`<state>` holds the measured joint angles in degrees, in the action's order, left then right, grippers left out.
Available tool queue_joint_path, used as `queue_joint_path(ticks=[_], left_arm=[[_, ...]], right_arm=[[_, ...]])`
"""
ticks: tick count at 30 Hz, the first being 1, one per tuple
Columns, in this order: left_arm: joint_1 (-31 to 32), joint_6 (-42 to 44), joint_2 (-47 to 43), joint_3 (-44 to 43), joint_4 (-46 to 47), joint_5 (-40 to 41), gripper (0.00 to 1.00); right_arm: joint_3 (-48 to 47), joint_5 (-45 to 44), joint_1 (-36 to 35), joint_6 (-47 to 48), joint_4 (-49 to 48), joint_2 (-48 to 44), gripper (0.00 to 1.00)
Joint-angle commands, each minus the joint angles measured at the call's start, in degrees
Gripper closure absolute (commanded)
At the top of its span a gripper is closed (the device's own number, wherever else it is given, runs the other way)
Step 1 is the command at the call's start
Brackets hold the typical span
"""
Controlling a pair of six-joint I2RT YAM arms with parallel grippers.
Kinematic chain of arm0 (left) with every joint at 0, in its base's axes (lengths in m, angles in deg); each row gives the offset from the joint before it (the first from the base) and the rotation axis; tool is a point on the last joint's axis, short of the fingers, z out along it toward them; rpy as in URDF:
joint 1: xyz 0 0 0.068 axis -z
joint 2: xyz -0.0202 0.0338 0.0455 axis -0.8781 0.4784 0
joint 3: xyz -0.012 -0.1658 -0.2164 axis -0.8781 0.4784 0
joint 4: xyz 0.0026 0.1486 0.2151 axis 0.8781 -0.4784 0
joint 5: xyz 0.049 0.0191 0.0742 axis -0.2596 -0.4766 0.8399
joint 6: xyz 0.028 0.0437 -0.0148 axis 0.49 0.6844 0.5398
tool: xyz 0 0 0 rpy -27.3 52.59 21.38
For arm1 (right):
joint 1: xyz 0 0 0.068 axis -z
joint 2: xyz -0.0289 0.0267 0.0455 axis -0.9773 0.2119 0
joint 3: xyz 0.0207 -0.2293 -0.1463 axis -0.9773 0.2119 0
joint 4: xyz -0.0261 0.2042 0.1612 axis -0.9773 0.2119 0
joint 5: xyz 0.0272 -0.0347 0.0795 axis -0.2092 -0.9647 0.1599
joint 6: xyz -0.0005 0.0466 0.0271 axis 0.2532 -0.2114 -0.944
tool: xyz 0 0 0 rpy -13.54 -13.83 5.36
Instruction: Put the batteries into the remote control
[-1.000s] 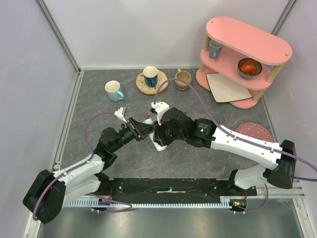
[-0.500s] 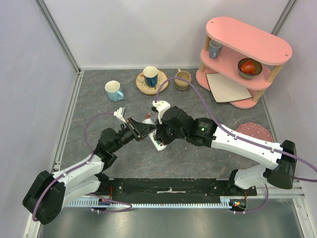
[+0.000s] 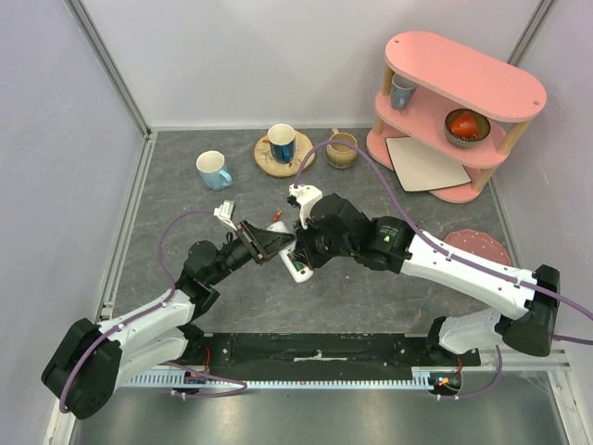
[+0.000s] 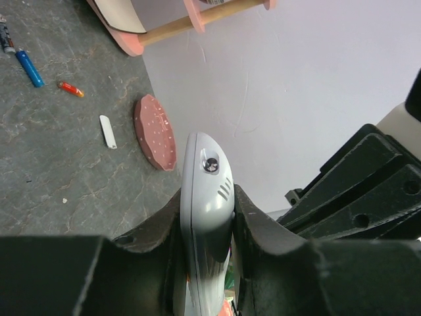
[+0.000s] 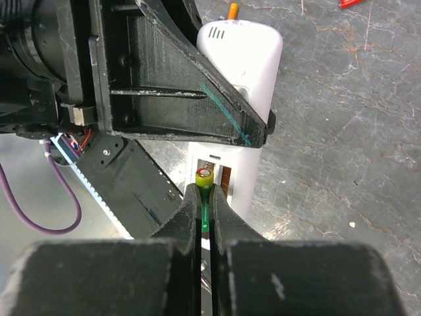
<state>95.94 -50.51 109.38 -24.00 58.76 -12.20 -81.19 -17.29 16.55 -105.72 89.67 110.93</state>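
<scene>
L gripper clamps slim white plastic remote control edge-on; R gripper pinches small green-yellow cylindrical battery at its open back slot. Step: insertion. Next, prob.: align w/ bay, press home.

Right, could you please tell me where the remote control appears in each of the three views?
Top external: the remote control is mid-picture, its white end showing just below the left pincer.
Left wrist: bottom centre, edge-on, clamped between the fingers.
Right wrist: top centre, running downward, crossed by a black finger.
Shared landmark: the left pincer gripping it, visible in all three.
</scene>
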Motion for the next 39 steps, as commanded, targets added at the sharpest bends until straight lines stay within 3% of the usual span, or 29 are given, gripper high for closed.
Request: queue_joint_path(ticks=[1,9,16,23,39], left_arm=[[-0.16,2.02,0.76,-0.44,1.47,0.09,0.98],[-0.16,2.37,2.17,-0.61,1.56,-0.61,0.98],[-0.16,2.72,1.90,-0.88,2.26,-0.88,0.98],[-0.16,1.23,2.08,0.53,6.30,-1.23,0.98],[-0.16,-0.71,3.49,-0.08,9.73,-2.72,0.98]], right_arm=[[-3.85,0.12,0.83,1.89,2.35,-2.22,1.00],[-4.46,2.40,0.92,2.15,2.69,-1.43,1.00],[-12.80,8.28,2.76,5.93,13.06,3.75,1.00],[-15.19,11.98,3.20,7.17,19.40,7.71,1.00],[-13.08,11.54,3.29,6.82,16.59,9.47,1.00]])
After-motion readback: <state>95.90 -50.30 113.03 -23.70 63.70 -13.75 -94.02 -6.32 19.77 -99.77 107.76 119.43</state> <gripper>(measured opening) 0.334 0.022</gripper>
